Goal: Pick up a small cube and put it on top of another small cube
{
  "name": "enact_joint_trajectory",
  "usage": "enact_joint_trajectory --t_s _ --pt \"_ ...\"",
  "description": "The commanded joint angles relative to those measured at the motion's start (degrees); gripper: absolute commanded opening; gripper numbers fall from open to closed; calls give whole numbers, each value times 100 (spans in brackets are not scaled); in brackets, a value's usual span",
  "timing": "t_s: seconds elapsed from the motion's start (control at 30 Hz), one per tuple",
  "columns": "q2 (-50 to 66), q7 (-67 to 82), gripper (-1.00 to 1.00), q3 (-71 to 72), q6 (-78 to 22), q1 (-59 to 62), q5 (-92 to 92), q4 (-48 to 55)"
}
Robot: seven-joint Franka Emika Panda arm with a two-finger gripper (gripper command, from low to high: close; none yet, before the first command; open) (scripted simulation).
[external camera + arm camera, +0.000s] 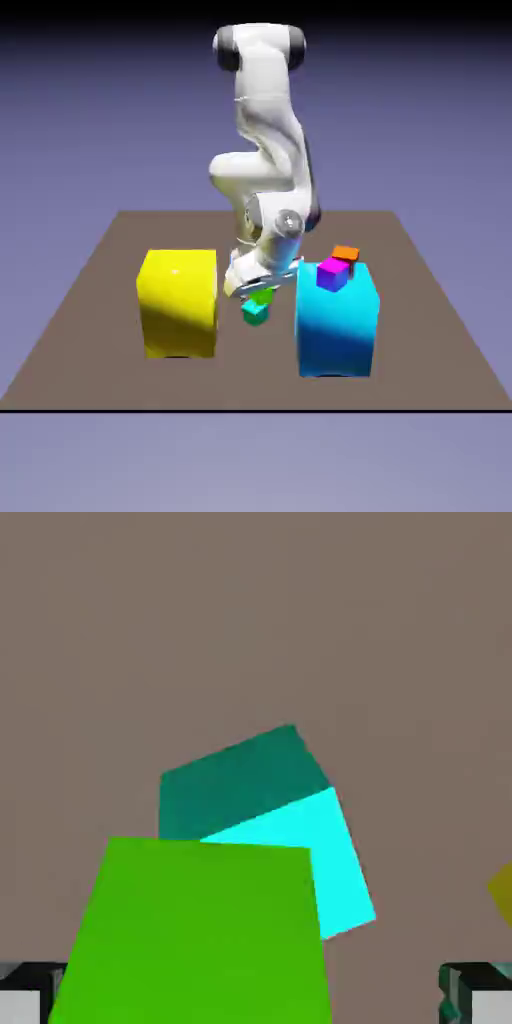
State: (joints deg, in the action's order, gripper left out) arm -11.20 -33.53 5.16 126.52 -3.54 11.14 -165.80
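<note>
The small lime-green cube sits on top of the tiny teal cube on the table, between the two big blocks, shifted a little toward the exterior view's right. My gripper hangs tilted just above the pair. In the hand view the green cube fills the lower middle and covers part of the teal cube behind it. My gripper is open: one fingertip stands at the far left edge and the other at the far right, with a clear gap beside the green cube's right side.
A big yellow block stands on the exterior view's left and a big cyan block on its right, both close to the hand. A magenta cube and an orange cube lie on the cyan block.
</note>
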Motion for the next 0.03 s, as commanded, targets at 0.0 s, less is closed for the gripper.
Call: enact_joint_trajectory --t_s 0.0 --pt "-171 67 100 35 -214 -18 -99 50"
